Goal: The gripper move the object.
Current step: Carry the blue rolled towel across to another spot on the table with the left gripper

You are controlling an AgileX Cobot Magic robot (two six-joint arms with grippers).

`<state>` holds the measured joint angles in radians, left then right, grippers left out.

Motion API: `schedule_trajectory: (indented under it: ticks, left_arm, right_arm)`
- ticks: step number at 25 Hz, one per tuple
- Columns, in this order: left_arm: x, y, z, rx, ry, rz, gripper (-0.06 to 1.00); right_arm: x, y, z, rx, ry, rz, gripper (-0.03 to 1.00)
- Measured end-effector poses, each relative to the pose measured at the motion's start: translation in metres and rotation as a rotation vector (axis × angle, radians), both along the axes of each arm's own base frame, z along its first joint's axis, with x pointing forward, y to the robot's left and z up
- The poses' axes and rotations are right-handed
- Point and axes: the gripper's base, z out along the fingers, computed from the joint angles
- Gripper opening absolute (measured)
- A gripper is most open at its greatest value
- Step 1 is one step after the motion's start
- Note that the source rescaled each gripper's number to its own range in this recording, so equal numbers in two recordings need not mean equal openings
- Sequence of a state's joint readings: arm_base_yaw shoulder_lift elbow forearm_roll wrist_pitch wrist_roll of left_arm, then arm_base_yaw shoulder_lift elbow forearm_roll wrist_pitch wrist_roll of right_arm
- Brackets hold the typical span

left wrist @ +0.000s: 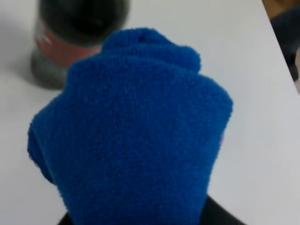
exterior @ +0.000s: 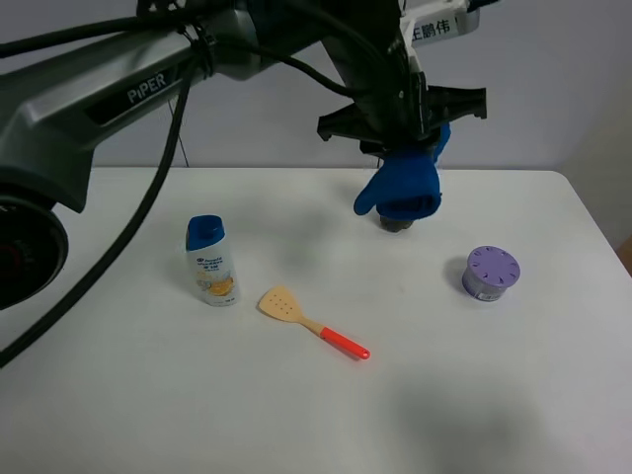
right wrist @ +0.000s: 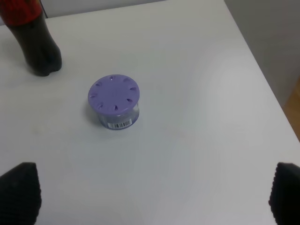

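The gripper [exterior: 423, 138] pinched the cloth [exterior: 400, 188] aloft (a bottle [exterior: 397, 226] stood near); it should swing clear before lowering.

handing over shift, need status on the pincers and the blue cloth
Left pincer shut on blue cloth, held off the table. Right pincer open, empty, purple tub ahead. Dark bottle close under the cloth.

A pale grey wall [exterior: 553, 89] stands behind the white table [exterior: 148, 415], with brown floor [right wrist: 291, 110] past its right edge.
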<state>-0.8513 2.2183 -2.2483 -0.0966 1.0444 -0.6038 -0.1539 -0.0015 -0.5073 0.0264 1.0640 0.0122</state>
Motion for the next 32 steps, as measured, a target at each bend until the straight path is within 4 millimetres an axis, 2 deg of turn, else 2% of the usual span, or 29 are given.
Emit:
schedule_trajectory:
  ticks: [4, 7, 10, 14, 20, 32]
  left_arm:
    - [-0.004, -0.022, -0.035, -0.05, 0.108, -0.018, 0.0]
    - [-0.005, -0.032, -0.081, -0.06, 0.214, 0.001, 0.0]
    - [-0.005, -0.032, -0.123, -0.052, 0.259, 0.044, 0.0]
    - [0.004, -0.02, -0.156, -0.068, 0.215, 0.108, 0.0]
    - [0.011, -0.005, -0.179, 0.009, 0.095, 0.026, 0.0]
    - [0.01, -0.006, -0.18, 0.02, 0.08, -0.016, 0.0]
  right_arm:
    - [0.0, 0.0, 0.0, 0.0, 0.0, 0.0, 1.0]
    - [0.0, 0.0, 0.0, 0.0, 0.0, 0.0, 1.0]
    - [0.0, 0.0, 0.0, 0.0, 0.0, 0.0, 1.0]
    - [0.0, 0.0, 0.0, 0.0, 0.0, 0.0, 1.0]
    - [0.0, 0.0, 0.0, 0.0, 0.0, 0.0, 1.0]
    - [0.0, 0.0, 0.0, 0.0, 0.0, 0.0, 1.0]
